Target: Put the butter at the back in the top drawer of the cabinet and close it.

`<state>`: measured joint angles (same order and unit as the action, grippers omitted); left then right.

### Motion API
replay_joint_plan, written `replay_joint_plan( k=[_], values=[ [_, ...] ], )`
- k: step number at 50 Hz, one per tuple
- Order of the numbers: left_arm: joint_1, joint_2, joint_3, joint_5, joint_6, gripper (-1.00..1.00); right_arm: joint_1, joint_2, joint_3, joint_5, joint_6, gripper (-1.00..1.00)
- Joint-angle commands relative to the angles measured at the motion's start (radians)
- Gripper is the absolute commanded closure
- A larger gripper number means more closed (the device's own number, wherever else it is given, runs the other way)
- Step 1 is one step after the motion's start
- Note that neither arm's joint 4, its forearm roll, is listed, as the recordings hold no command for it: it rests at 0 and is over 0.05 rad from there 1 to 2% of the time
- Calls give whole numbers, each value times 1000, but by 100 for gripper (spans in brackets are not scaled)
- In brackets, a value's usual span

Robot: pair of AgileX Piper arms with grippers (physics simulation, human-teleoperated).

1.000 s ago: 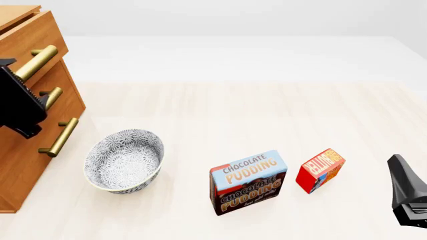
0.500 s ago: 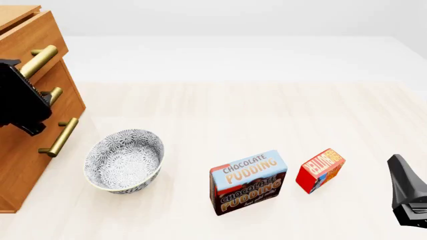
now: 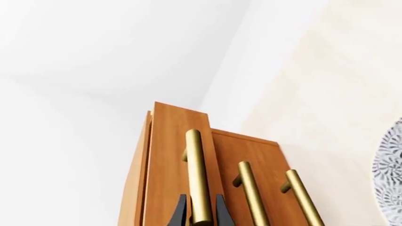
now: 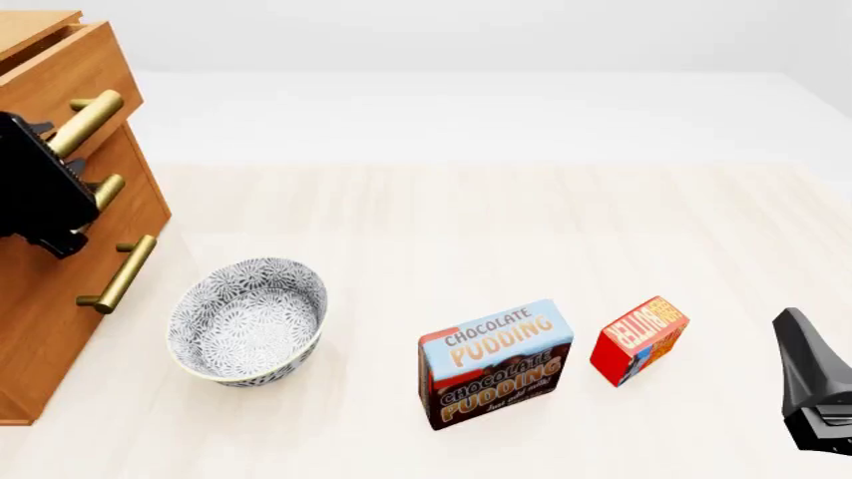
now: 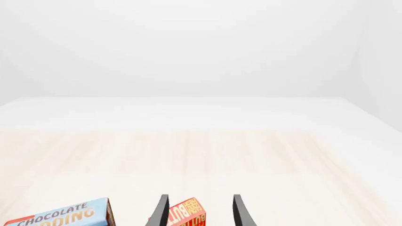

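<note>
A simulated tabletop test scene was shown rather than a real room. A pale wood-grain tabletop (image 4: 533, 220) was set against a blank, featureless white backdrop, with flat even lighting and clean rendered surfaces. Household goods were laid out as props: a light-brown wooden cabinet (image 4: 54, 299) with brass bar handles at the left, a patterned bowl (image 4: 247, 319) near it, and a chocolate pudding box (image 4: 496, 364) and a butter box (image 4: 639, 339) at the near right.
</note>
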<state>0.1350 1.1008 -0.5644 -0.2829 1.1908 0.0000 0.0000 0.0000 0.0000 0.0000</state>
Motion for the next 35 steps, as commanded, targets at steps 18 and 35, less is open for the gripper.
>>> replay_joint_plan(
  k=[18,35],
  values=[
    [-44,25,12,20,-36,100,0,0,0,0,0,-100],
    [-74,49,-8,36,-60,100,0,0,0,0,0,-100]
  ],
)
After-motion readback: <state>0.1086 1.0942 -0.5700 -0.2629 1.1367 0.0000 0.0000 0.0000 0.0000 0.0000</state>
